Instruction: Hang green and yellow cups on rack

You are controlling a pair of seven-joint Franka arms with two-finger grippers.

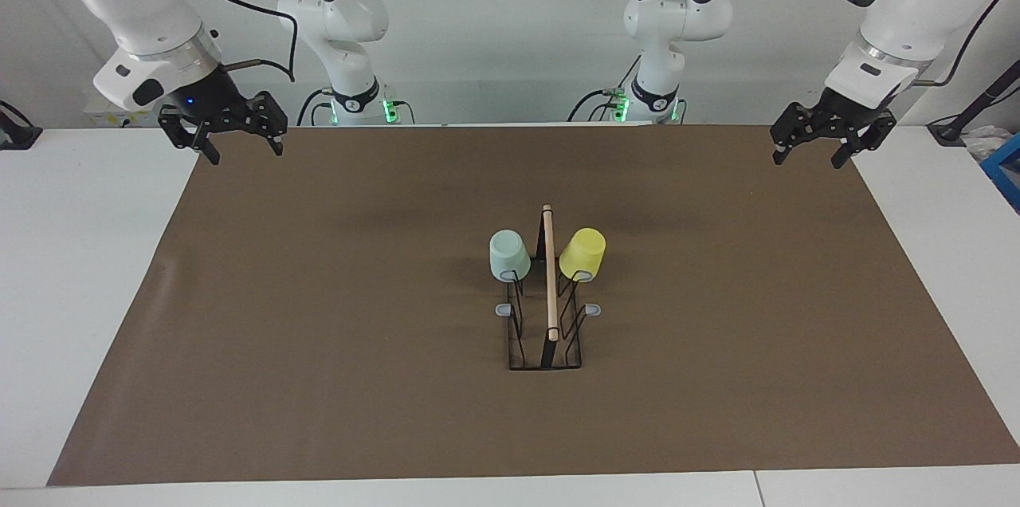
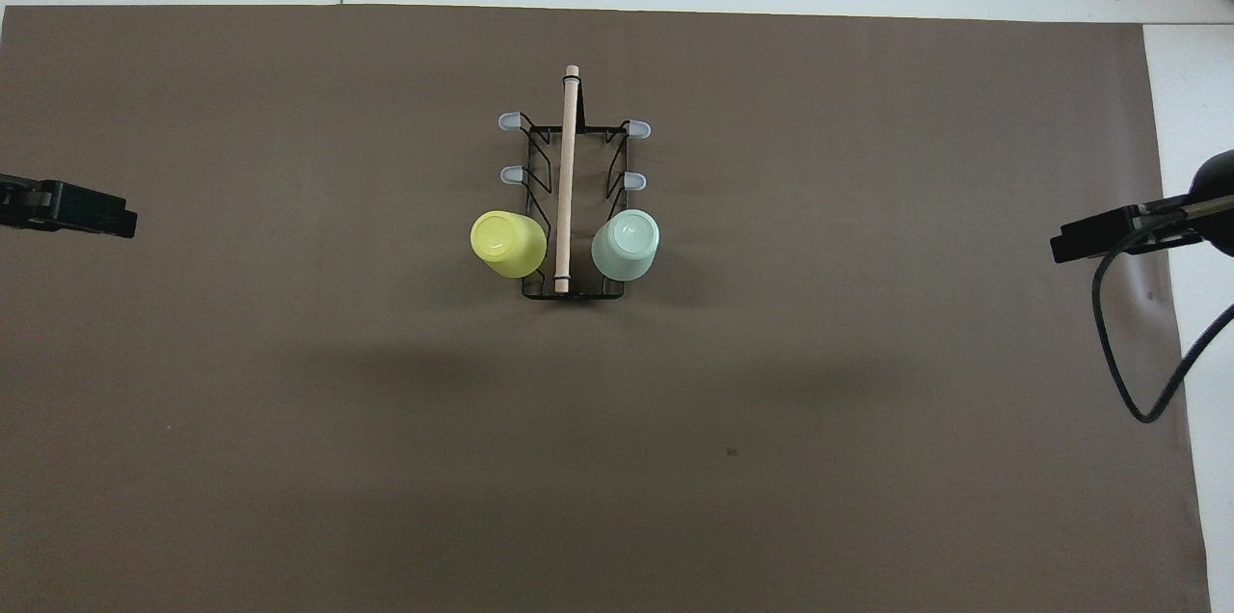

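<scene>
The rack (image 1: 550, 284) stands at the middle of the brown mat, its wooden rod running away from the robots. The mint green cup (image 1: 508, 254) hangs upside down on the prong nearest the robots on the side toward the right arm's end. The yellow cup (image 1: 582, 253) hangs the same way on the side toward the left arm's end. The overhead view shows the rack (image 2: 566, 160), green cup (image 2: 626, 245) and yellow cup (image 2: 508, 244). My left gripper (image 1: 809, 159) and right gripper (image 1: 243, 150) are open and empty, raised over the mat's two sides, away from the rack.
The brown mat (image 1: 319, 332) covers most of the white table (image 1: 80, 268). Several grey-tipped prongs (image 2: 509, 121) of the rack are bare. A black cable (image 2: 1123, 353) hangs by the right gripper (image 2: 1089, 240). The left gripper (image 2: 96, 213) shows at the mat's edge.
</scene>
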